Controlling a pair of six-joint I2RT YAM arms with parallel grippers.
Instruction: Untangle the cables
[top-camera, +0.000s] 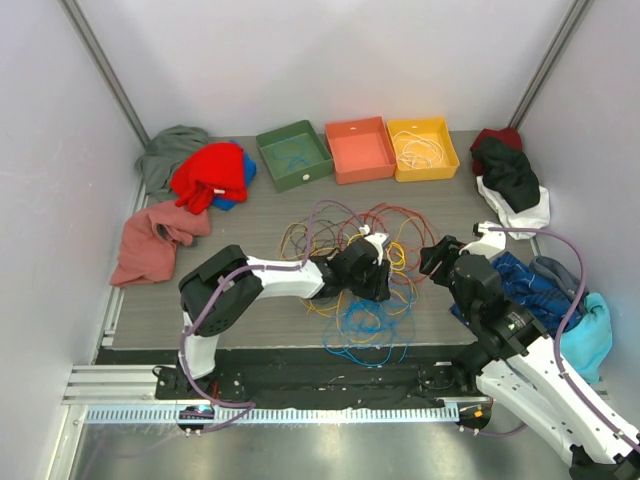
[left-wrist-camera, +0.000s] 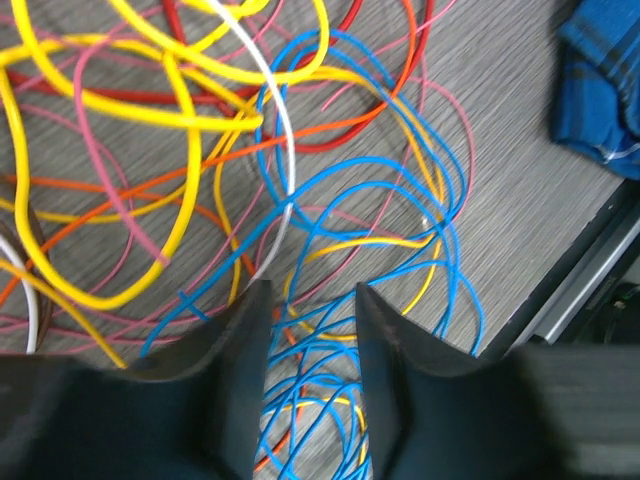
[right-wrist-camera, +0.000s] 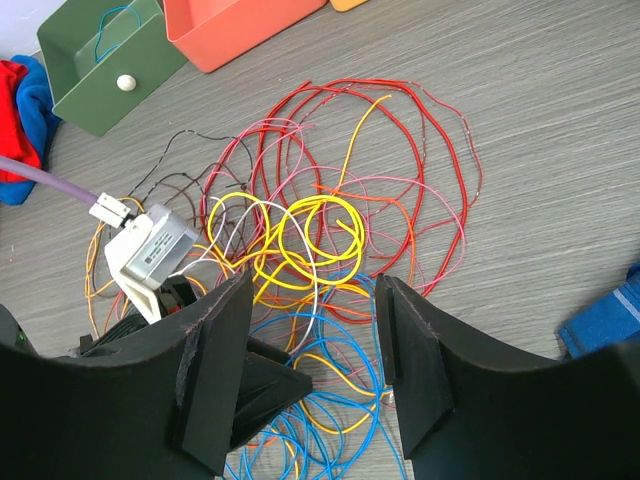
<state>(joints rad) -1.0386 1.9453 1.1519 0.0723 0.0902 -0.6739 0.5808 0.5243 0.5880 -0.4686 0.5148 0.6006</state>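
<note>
The cables (top-camera: 360, 262) lie in a loose tangle mid-table: yellow, red, orange, pink, white, brown and blue loops. My left gripper (top-camera: 378, 282) is low over the blue loops (top-camera: 365, 325) at the tangle's near side. In the left wrist view its jaws (left-wrist-camera: 313, 300) stand apart, with several blue cables (left-wrist-camera: 310, 400) and an orange one running through the gap; no pinch shows. My right gripper (right-wrist-camera: 312, 300) hangs open above the tangle's right side, nothing between its fingers. One left finger (right-wrist-camera: 265, 385) shows below it. Thick yellow loops (right-wrist-camera: 305, 235) lie just beyond.
Three bins stand at the back: green (top-camera: 293, 155), coral (top-camera: 360, 150), and yellow (top-camera: 423, 147) holding white wire. Clothes lie around: red (top-camera: 210, 172), pink (top-camera: 150, 245), black and white (top-camera: 510, 180), blue (top-camera: 525, 285). The table's near edge (left-wrist-camera: 590, 270) is close.
</note>
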